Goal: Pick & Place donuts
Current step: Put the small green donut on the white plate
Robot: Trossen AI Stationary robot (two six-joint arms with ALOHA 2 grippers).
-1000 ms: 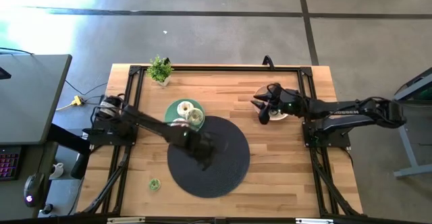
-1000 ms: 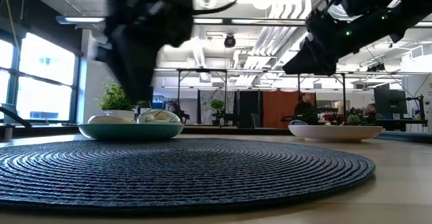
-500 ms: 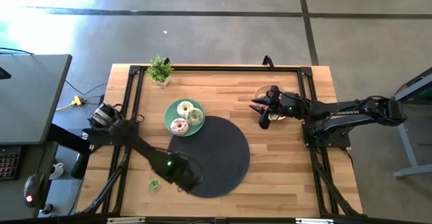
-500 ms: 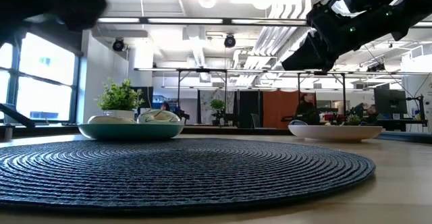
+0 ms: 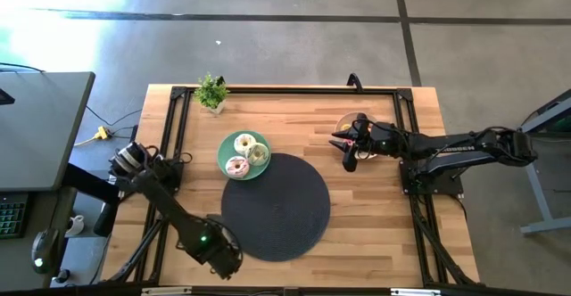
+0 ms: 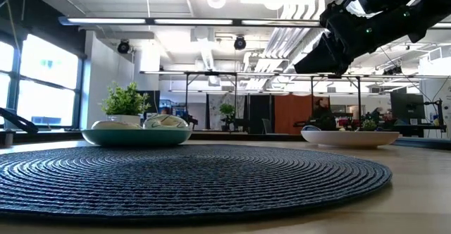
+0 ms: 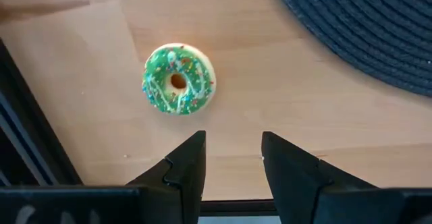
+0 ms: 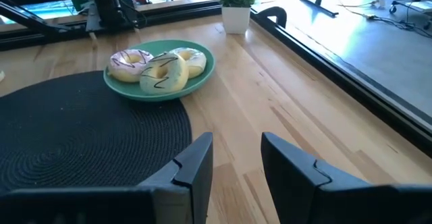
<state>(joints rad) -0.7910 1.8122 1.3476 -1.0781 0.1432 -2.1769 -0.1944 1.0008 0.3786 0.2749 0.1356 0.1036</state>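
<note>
In the left wrist view a small green-iced donut with sprinkles (image 7: 178,79) lies flat on the bare wood, just beyond my open left gripper (image 7: 233,150), whose fingers touch nothing. In the high view my left gripper (image 5: 221,259) hangs over the table's near left corner, and the arm hides that donut. Three larger donuts, white (image 5: 244,142), pink (image 5: 236,165) and pale green (image 5: 259,154), sit on the mint-green plate (image 5: 224,148). My right gripper (image 5: 348,149) is open and empty, held above the table beside the beige bowl (image 5: 344,121).
A dark round woven mat (image 5: 275,207) covers the table's middle and touches the plate's near edge. A small potted plant (image 5: 212,91) stands at the far left. A black frame rail (image 7: 27,136) runs close beside the green donut. In the low view, plate (image 6: 136,137) and bowl (image 6: 350,138).
My left arm has swung from over the mat, near the plate, toward the table's near left corner and now hangs above the small green donut. It has left the low view. The right arm has stayed nearly still by the bowl.
</note>
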